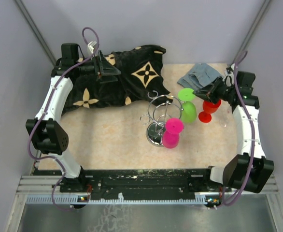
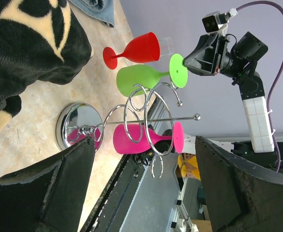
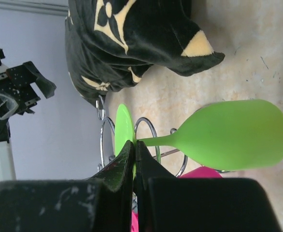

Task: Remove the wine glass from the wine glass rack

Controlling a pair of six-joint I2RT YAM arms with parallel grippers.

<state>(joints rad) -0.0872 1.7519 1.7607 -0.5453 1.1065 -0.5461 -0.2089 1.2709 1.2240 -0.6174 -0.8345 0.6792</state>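
While the right tool (image 3: 134,147) pinches the green wine glass (image 3: 238,135) by its foot, the glass hangs just beside the rack (image 1: 154,135), seemingly barely clear. Setting it on the desk (image 1: 112,140) is left; the left tool (image 2: 144,141) gapes empty.

— What encloses it?
— Plain pale lilac-grey walls (image 1: 190,24), with a dark slanted pole (image 1: 32,24) in each back corner.
— And underneath?
— A beige speckled bench (image 1: 112,140), evenly lit, with a black strip (image 1: 146,178) along its near edge.
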